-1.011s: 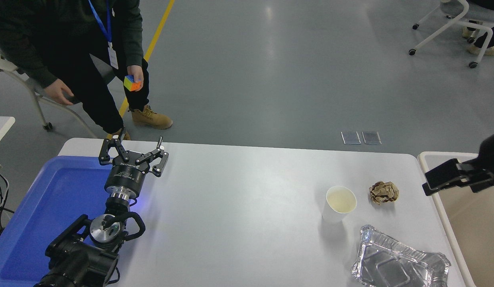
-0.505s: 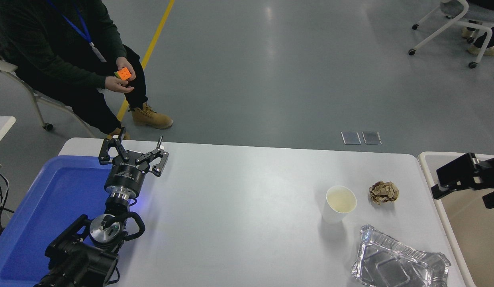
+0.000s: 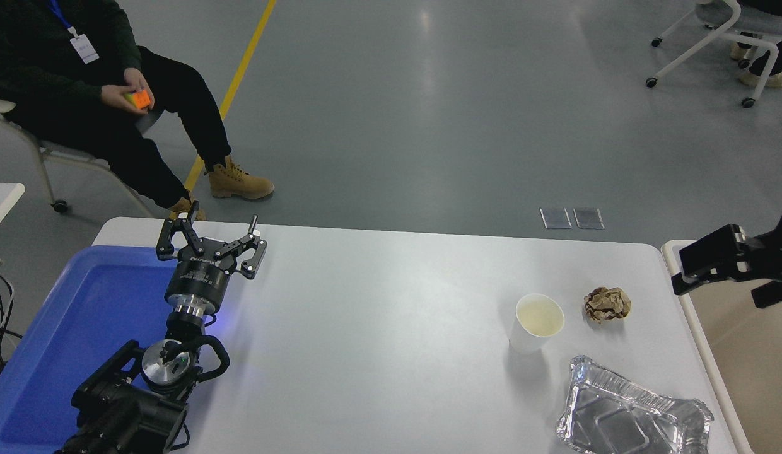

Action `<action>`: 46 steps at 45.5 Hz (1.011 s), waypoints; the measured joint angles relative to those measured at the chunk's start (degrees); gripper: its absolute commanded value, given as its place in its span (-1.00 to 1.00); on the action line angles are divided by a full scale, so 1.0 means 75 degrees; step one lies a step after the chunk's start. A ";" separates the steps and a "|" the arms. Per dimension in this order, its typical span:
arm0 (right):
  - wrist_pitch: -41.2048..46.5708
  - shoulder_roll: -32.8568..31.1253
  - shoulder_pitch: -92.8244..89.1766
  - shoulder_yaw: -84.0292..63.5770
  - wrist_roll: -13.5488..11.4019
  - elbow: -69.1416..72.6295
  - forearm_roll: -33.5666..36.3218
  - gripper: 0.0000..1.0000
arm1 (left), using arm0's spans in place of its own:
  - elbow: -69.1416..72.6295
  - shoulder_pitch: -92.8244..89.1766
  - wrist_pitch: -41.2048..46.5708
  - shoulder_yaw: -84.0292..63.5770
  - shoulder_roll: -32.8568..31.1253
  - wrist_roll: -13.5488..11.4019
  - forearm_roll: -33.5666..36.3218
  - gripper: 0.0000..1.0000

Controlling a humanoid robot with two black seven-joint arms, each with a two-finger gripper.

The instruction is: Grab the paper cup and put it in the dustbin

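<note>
Paper cup [image 3: 538, 322] stood upright on the white table [image 3: 378, 328], right of centre, mouth open and cream inside, nothing touching it. Crumpled brown paper ball [image 3: 607, 304] sat just right of the cup and slightly farther, apart from it. Crinkled foil tray [image 3: 630, 416] lay near of the cup at the table's near-right corner. Dustbin [image 3: 675, 265] was off the table's right edge, beige inside with a white rim, only partly in frame. Right gripper [image 3: 712, 260] came in from the right edge, hanging over the dustbin's far-left rim, well apart from the cup; cannot tell how its fingers stood. Left gripper [image 3: 211, 243] was parked at lower left over the blue tray's [image 3: 82, 328] far-right edge, fingers spread wide, holding nothing. A person [image 3: 82, 82] sat at far left, holding a coloured cube [image 3: 139, 99].
</note>
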 measured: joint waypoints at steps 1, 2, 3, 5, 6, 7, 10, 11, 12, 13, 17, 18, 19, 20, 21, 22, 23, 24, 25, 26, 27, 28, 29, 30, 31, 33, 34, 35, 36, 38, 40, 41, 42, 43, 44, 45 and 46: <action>-0.0049 0.0085 -0.0108 0.0054 0.0000 -0.0063 0.0000 1.00 | 0.0000 0.0000 0.0000 0.0000 0.0000 0.0000 0.0001 0.98; -0.0095 0.0167 -0.0214 0.0113 0.0003 -0.0130 0.0002 1.00 | 0.0000 0.0000 0.0000 0.0000 0.0000 0.0000 0.0001 0.98; -0.0168 0.0290 -0.0377 0.0194 0.0000 -0.0237 0.0004 1.00 | 0.0000 0.0000 0.0000 0.0000 0.0000 0.0000 0.0000 0.98; -0.0255 0.0465 -0.0597 0.0306 0.0004 -0.0382 0.0015 1.00 | 0.0000 0.0000 0.0000 0.0000 0.0000 0.0000 0.0000 0.98; -0.0323 0.0593 -0.0766 0.0387 0.0000 -0.0493 0.0025 1.00 | 0.0000 0.0000 0.0000 0.0000 0.0001 0.0000 -0.0001 0.98; -0.0367 0.0682 -0.0876 0.0438 0.0000 -0.0570 0.0032 1.00 | 0.0000 0.0000 0.0000 0.0000 0.0000 0.0000 0.0001 0.98; -0.0510 0.0983 -0.1272 0.0635 0.0000 -0.0848 0.0055 1.00 | 0.0000 0.0000 0.0000 0.0000 0.0000 0.0000 0.0000 0.98; -0.0544 0.1070 -0.1382 0.0698 0.0006 -0.0926 0.0067 1.00 | 0.0000 0.0000 0.0001 0.0000 0.0000 0.0000 0.0001 0.98; -0.0598 0.1193 -0.1553 0.0781 0.0003 -0.1048 0.0072 1.00 | 0.0000 0.0000 0.0000 0.0000 0.0000 0.0000 -0.0001 0.98; -0.0633 0.1273 -0.1664 0.0835 0.0003 -0.1133 0.0078 1.00 | 0.0000 0.0000 0.0001 0.0001 0.0000 0.0000 0.0001 0.98; -0.0797 0.1621 -0.2186 0.1067 0.0006 -0.1528 0.0091 1.00 | 0.0000 0.0000 0.0000 0.0003 0.0000 0.0000 0.0000 0.98; -0.0828 0.1688 -0.2295 0.1112 0.0008 -0.1609 0.0093 1.00 | 0.0000 0.0000 0.0001 0.0004 0.0000 0.0000 0.0001 0.98; -0.0869 0.1769 -0.2436 0.1159 0.0004 -0.1719 0.0090 1.00 | 0.0000 0.0000 0.0000 0.0004 0.0000 0.0000 0.0000 0.98; -0.0902 0.1834 -0.2552 0.1197 0.0006 -0.1812 0.0092 1.00 | 0.0000 0.0000 0.0001 0.0004 0.0000 0.0000 0.0001 0.98; -0.0930 0.1900 -0.2666 0.1235 0.0006 -0.1897 0.0083 1.00 | 0.0000 0.0000 0.0000 0.0004 0.0000 0.0000 0.0000 0.98; -0.0965 0.1973 -0.2800 0.1273 0.0006 -0.1995 0.0072 1.00 | 0.0000 0.0000 0.0000 0.0005 0.0000 0.0000 0.0001 0.98; -0.0988 0.2027 -0.2912 0.1306 0.0008 -0.2077 0.0063 1.00 | 0.0000 0.0000 0.0000 0.0005 0.0000 0.0000 0.0000 0.98; -0.1013 0.2074 -0.3023 0.1337 0.0005 -0.2162 0.0053 1.00 | 0.0000 0.0000 0.0000 0.0005 0.0000 0.0000 0.0001 0.98; -0.1039 0.2129 -0.3158 0.1379 0.0006 -0.2258 0.0044 1.00 | -0.0001 0.0000 0.0000 0.0005 0.0000 0.0000 0.0000 0.98; -0.1058 0.2171 -0.3267 0.1419 0.0007 -0.2334 0.0039 1.00 | -0.0001 0.0000 0.0000 0.0005 0.0000 0.0000 0.0000 0.98; -0.1076 0.2211 -0.3376 0.1456 0.0006 -0.2409 0.0032 1.00 | -0.0001 0.0000 0.0000 0.0006 0.0000 0.0000 0.0001 0.98; -0.1095 0.2251 -0.3489 0.1494 0.0006 -0.2489 0.0026 1.00 | -0.0001 0.0000 0.0000 0.0007 0.0000 0.0000 0.0001 0.98; -0.1113 0.2297 -0.3621 0.1538 0.0007 -0.2582 0.0017 1.00 | -0.0001 0.0000 0.0000 0.0009 0.0000 0.0000 0.0000 0.98; -0.1130 0.2334 -0.3725 0.1570 0.0008 -0.2656 0.0008 1.00 | -0.0001 0.0000 0.0000 0.0010 0.0000 0.0000 0.0001 0.98; -0.1145 0.2373 -0.3828 0.1599 0.0005 -0.2732 -0.0002 1.00 | -0.0001 0.0000 0.0000 0.0011 0.0000 0.0000 0.0000 0.98; -0.1190 0.2469 -0.4063 0.1657 0.0006 -0.2912 -0.0021 1.00 | -0.0001 0.0000 0.0000 0.0012 0.0000 0.0000 0.0000 0.98; -0.1203 0.2506 -0.4156 0.1681 0.0006 -0.2982 -0.0027 1.00 | -0.0001 0.0000 0.0000 0.0013 0.0000 0.0000 0.0001 0.98; -0.1220 0.2544 -0.4253 0.1703 0.0001 -0.3061 -0.0035 1.00 | -0.0001 0.0000 0.0000 0.0013 0.0000 0.0000 0.0000 0.98; -0.1242 0.2595 -0.4387 0.1735 -0.0001 -0.3166 -0.0045 1.00 | -0.0001 0.0000 0.0000 0.0013 0.0000 0.0000 0.0001 0.98; -0.1259 0.2661 -0.4549 0.1783 0.0000 -0.3277 -0.0053 1.00 | -0.0001 0.0000 0.0000 0.0014 0.0000 0.0000 0.0000 0.98; -0.1286 0.2735 -0.4734 0.1847 -0.0005 -0.3414 -0.0064 1.00 | -0.0002 0.0000 0.0000 0.0014 0.0000 0.0000 0.0000 0.98; -0.1294 0.2769 -0.4828 0.1886 -0.0004 -0.3482 -0.0067 1.00 | -0.0002 0.0001 0.0000 0.0015 0.0000 0.0000 0.0000 0.98; -0.1304 0.2789 -0.4894 0.1907 -0.0006 -0.3528 -0.0070 1.00 | -0.0002 0.0000 0.0000 0.0015 0.0000 0.0000 0.0000 0.98; -0.1322 0.2837 -0.5050 0.1957 -0.0007 -0.3642 -0.0082 1.00 | -0.0002 0.0000 0.0000 0.0016 0.0000 0.0000 0.0000 0.98; -0.1324 0.2847 -0.5086 0.1972 -0.0004 -0.3664 -0.0081 1.00 | -0.0002 0.0000 0.0000 0.0016 0.0000 0.0000 0.0000 0.98; -0.1327 0.2853 -0.5116 0.1978 -0.0005 -0.3687 -0.0083 1.00 | -0.0002 0.0000 0.0001 0.0016 0.0000 0.0000 0.0000 0.98; -0.1344 0.2871 -0.5202 0.1997 -0.0007 -0.3762 -0.0089 1.00 | -0.0003 0.0000 0.0000 0.0016 0.0000 0.0000 0.0000 0.98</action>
